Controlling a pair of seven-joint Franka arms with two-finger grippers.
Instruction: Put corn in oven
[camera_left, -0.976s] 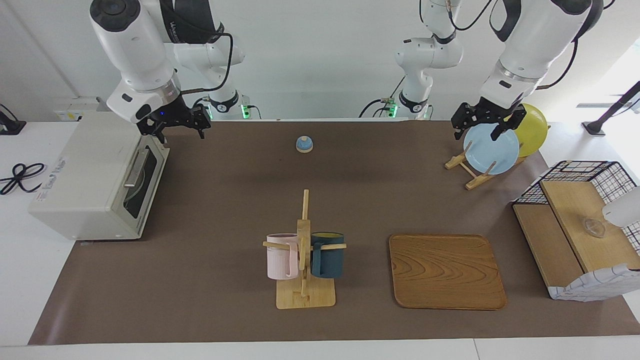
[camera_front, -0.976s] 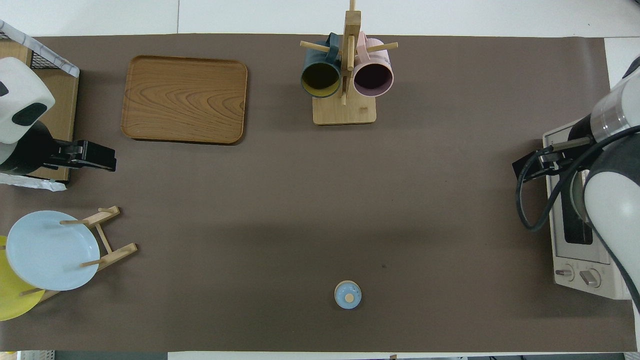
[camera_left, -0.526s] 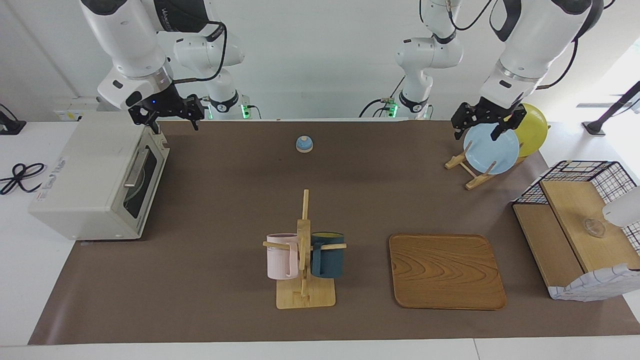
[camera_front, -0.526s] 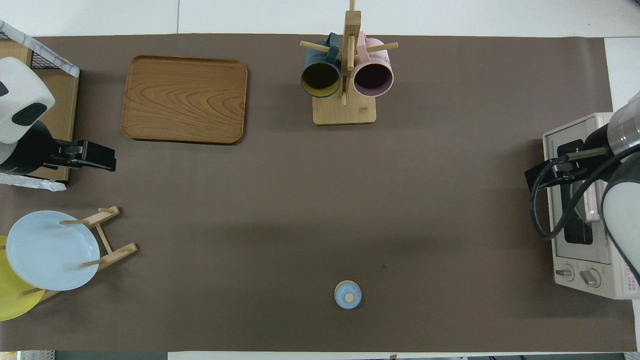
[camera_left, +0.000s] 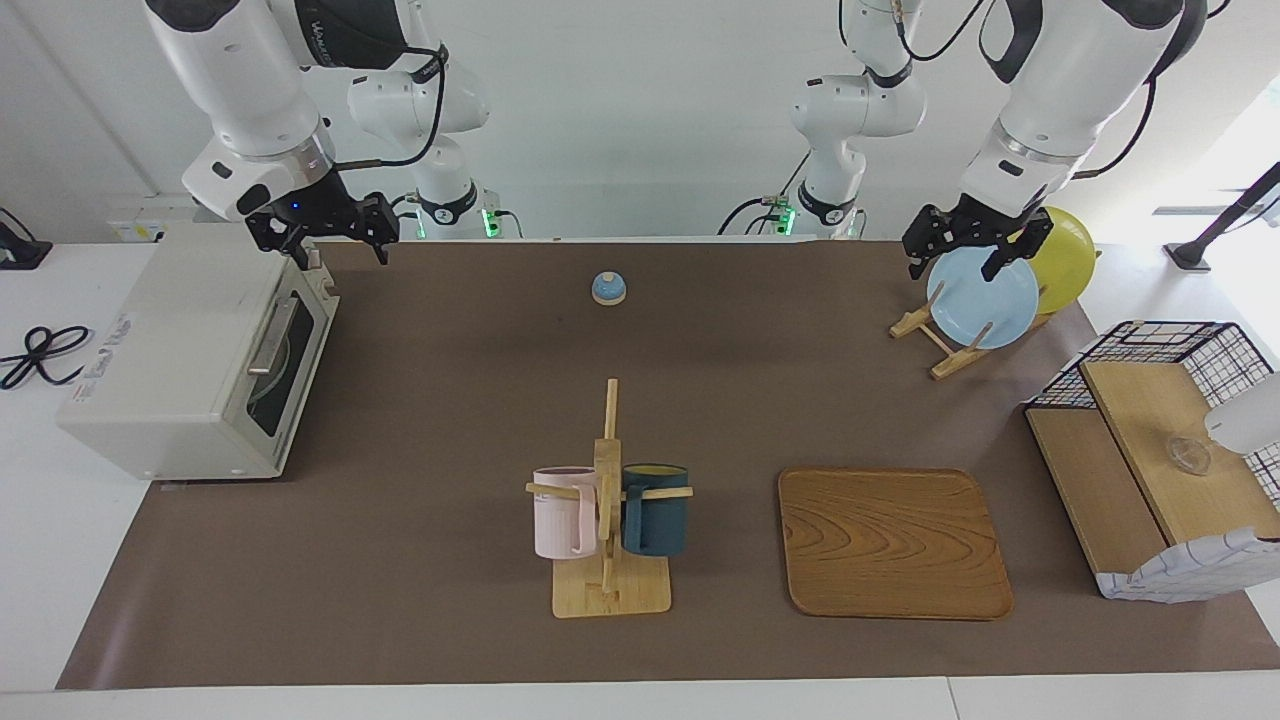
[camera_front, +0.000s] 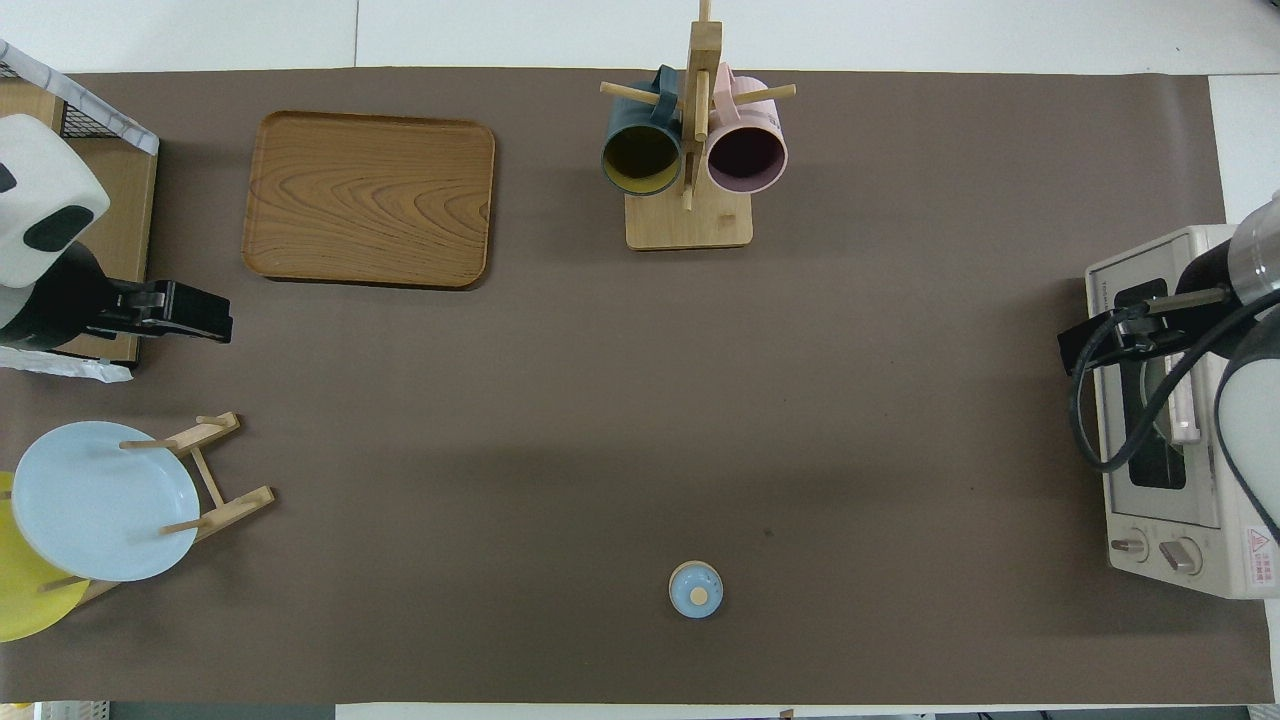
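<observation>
My right pincer (camera_left: 318, 243) hangs spread and empty at the upper left of the facing view, high in front of the oven; its door is shut and I can see no corn. My left pincer (camera_left: 962, 252), also spread, waits at the upper right high between the plate rack and the tray. Lower in frame stand the mug rack (camera_left: 608, 520) and the wooden tray (camera_left: 893, 543).

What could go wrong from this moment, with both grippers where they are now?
1. The right gripper hangs open in front of the oven, by the top of its closed door; moving lower might bump it.
2. No corn shows in either view, so I cannot tell whether it is inside.
3. The left gripper waits open beside the plate rack; a careless move might tip it.
</observation>
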